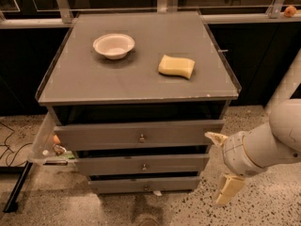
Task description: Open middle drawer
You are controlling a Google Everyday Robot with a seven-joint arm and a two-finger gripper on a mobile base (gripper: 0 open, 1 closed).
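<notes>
The grey cabinet (141, 74) has three flat-fronted drawers stacked at its front. The middle drawer (113, 165) sits between the widest top drawer (103, 135) and the narrowest bottom drawer (117, 184). Its small round metal knob (144, 167) is at the centre of its front. All three fronts stand out slightly in steps. My gripper (221, 165) is low on the right, beside the cabinet's right edge, level with the middle drawer. Its two cream fingers (228, 190) are spread apart and hold nothing. It touches no drawer.
A white bowl (114, 45) and a yellow sponge (176, 66) lie on the cabinet top. A clear plastic bin (46, 142) with small items hangs at the cabinet's left side. A dark pole foot (16, 188) and cables lie on the speckled floor at left.
</notes>
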